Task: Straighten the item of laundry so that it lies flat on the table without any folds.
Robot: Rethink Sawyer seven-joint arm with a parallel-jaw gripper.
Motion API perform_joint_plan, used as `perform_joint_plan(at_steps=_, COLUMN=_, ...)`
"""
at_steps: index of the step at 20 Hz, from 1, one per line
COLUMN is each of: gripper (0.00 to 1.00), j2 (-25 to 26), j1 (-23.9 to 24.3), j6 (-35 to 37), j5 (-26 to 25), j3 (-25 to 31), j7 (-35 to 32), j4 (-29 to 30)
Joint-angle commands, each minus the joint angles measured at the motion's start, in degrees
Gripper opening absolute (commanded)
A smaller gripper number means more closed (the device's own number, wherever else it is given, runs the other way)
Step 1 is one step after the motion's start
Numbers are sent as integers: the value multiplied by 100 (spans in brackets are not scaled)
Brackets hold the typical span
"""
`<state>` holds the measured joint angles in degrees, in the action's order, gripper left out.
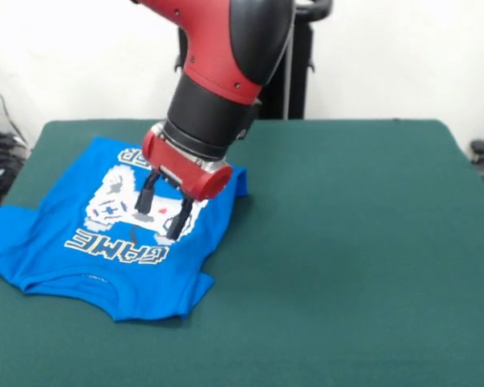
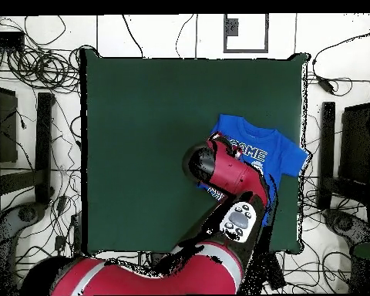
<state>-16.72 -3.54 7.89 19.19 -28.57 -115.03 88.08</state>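
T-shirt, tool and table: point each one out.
T-shirt (image 1: 56, 234): front view, plain blue cloth left of the print.
Tool (image 1: 163, 210): front view, midway between its fingertips, open above the print.
Table (image 1: 355, 242): front view, bare green top.

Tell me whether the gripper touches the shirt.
Cannot tell. In the front view the open gripper hangs over the shirt, fingertips overlapping the print, no plain contact or gap.

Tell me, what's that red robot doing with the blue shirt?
The robot arm is leaning over a blue T-shirt on the green table. Its gripper is open, with the fingers pointing down at the game-controller print, just above the cloth. The shirt is print side up near the table's edge, and one sleeve looks bunched, so it isn't fully flat yet.
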Motion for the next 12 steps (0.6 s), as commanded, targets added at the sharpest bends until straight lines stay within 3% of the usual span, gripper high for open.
perform_joint_plan(at_steps=1, gripper=100, j2=157, j1=-208, j6=770, j5=290, j3=348, j7=-1112, j4=-209)
perform_joint_plan(at_steps=12, gripper=100, j2=142, j1=-269, j6=989, j5=248, j3=183, j7=-1071, j4=-332)
